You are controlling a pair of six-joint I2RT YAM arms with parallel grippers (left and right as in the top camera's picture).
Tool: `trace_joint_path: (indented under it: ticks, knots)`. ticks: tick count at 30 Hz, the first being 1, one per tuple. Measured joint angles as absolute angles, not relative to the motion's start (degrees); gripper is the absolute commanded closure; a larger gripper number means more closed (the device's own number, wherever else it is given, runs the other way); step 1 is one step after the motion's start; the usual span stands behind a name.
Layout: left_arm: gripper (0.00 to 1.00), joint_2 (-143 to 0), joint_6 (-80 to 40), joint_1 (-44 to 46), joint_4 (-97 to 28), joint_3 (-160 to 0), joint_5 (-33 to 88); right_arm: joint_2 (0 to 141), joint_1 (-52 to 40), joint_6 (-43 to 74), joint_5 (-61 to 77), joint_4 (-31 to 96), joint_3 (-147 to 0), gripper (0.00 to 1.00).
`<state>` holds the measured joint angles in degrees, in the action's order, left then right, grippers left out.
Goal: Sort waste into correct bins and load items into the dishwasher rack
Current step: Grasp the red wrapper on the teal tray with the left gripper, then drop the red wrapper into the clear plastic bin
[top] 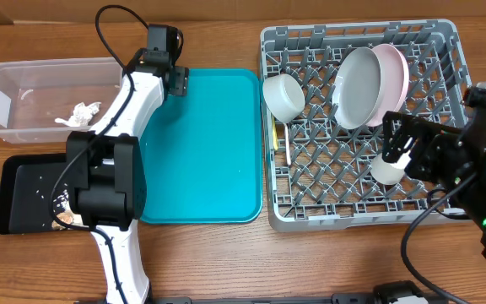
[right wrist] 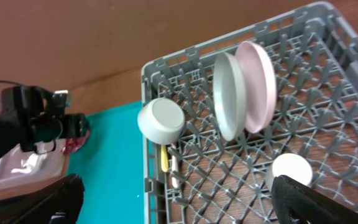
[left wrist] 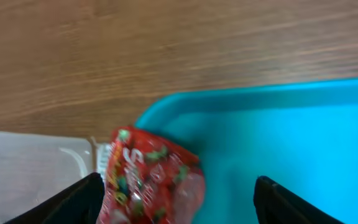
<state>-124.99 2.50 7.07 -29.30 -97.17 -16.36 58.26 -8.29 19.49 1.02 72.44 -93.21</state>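
At the upper-left corner of the teal tray, just beside the clear tub, my left gripper hung with its jaws spread wide. The red foil wrapper showed between them, nearer one finger and not clamped. Whether it rested on the tray corner or was clear of it, I could not tell.

My right gripper was likewise spread wide and held nothing, over the right side of the dishwasher rack, close to the white cup.

Findings on the load: the grey-green plate and pink plate stood on edge in the rack. The small bowl, the yellow-handled utensil and the cup were also inside it. The white tissue lay in the tub, and white grains speckled the black tray.

Assessment: loading appeared complete, and binning the wrapper was the step in hand. The next move called for a firm grip on the wrapper.
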Motion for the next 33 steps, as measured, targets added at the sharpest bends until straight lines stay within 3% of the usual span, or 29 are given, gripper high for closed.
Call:
trace_joint_path:
  ticks: [8,10,11,13,14,21,33]
  knots:
    - [0.32,-128.35,5.04,5.21,-26.72,-97.17,-18.83,59.42,-8.29,19.49,3.27,73.10,-93.21,0.00]
    - [0.52,-129.47,5.15,5.08,-27.14,-97.17,-18.55,59.42,-8.29,19.51,3.57,73.08,-93.21,0.00]
    - [0.69,-129.99,5.48,4.99,-27.27,-97.17,-18.35,59.42,-8.29,19.49,3.66,73.08,-93.21,0.00]
    - [0.92,-130.32,5.76,4.99,-27.38,-97.17,-18.17,59.42,-8.29,19.49,3.66,73.10,-93.21,0.00]
    - [0.96,-130.32,6.11,4.99,-27.64,-97.17,-18.15,59.42,-8.29,19.49,3.66,73.10,-93.21,0.00]
    - [0.96,-128.01,6.07,5.06,-31.59,-97.23,-17.63,59.42,-8.29,19.49,3.66,73.36,-93.21,0.00]
    - [0.96,-104.53,5.74,3.01,-39.86,-98.28,-13.80,59.42,-8.29,19.49,3.90,72.99,-93.21,0.00]
